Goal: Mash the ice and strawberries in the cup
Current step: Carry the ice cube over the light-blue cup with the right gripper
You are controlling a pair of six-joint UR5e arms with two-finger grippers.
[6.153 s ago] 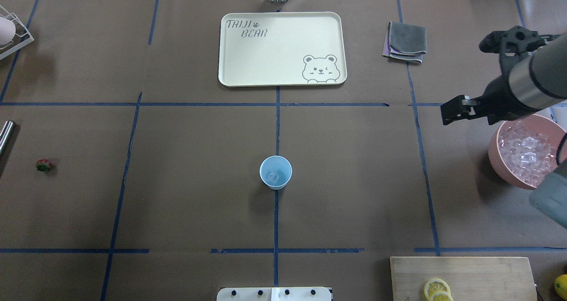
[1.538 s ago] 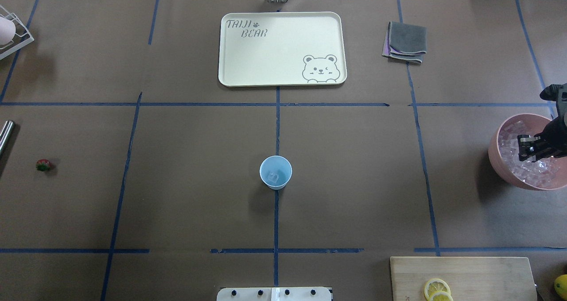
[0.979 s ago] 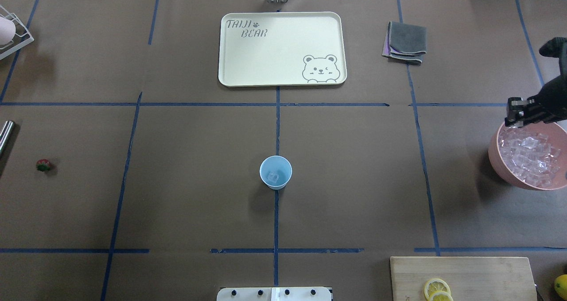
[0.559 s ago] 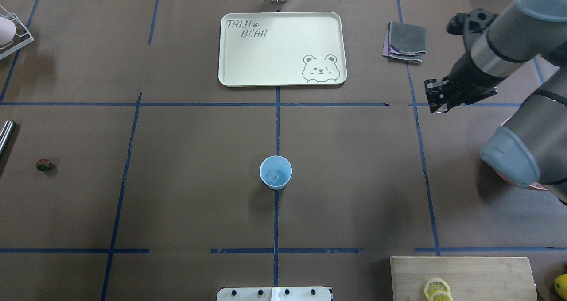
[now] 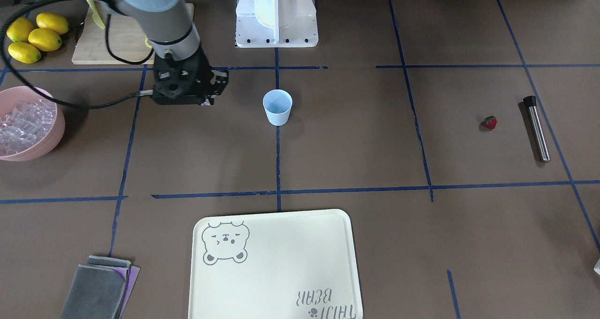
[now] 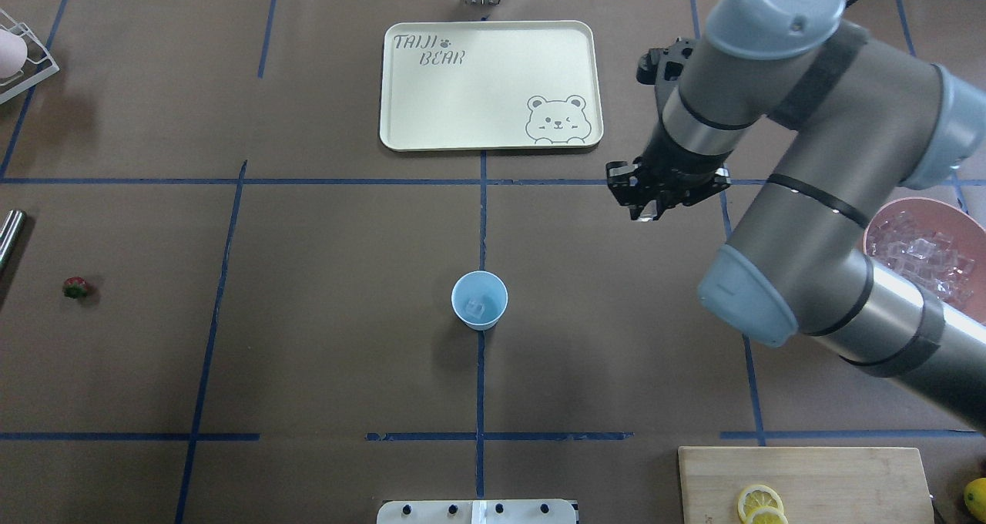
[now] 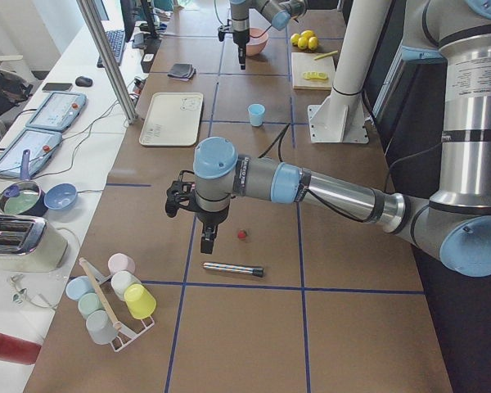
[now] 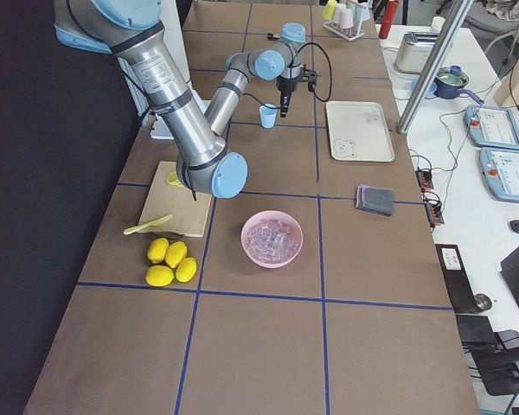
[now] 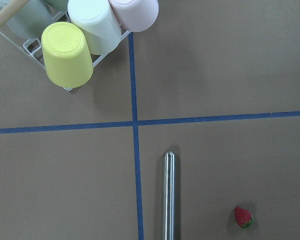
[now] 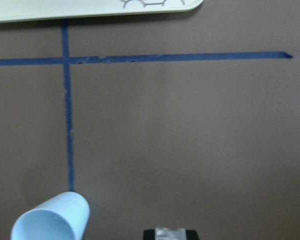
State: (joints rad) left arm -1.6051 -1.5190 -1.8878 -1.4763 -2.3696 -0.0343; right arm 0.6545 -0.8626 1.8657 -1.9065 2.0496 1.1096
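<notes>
The pale-blue cup [image 6: 479, 300] stands upright mid-table with one ice cube [image 6: 477, 307] in it; it also shows in the front view as cup [image 5: 277, 107]. My right gripper [image 6: 645, 206] hangs right of and beyond the cup, shut on a small ice cube [image 10: 164, 233] that shows between its fingertips in the right wrist view. More ice [image 6: 928, 256] fills the pink bowl [image 5: 52, 138]. The strawberry [image 6: 75, 287] lies far left. My left gripper [image 7: 209, 241] hovers beside the strawberry [image 7: 242, 235]; I cannot tell whether it is open or shut.
A steel rod [image 5: 536, 128] lies just outside the strawberry. A cream tray [image 6: 400, 85] and a folded grey cloth [image 6: 705, 73] sit at the far side. A cutting board [image 6: 801, 482] with lemon slices and whole lemons [image 5: 33, 36] are near the base. A cup rack [image 9: 77, 40] stands far left.
My right gripper dipped into the pink bowl, lifted out, and swept left across the table toward the cup. The cup, strawberry and rod stayed still.
</notes>
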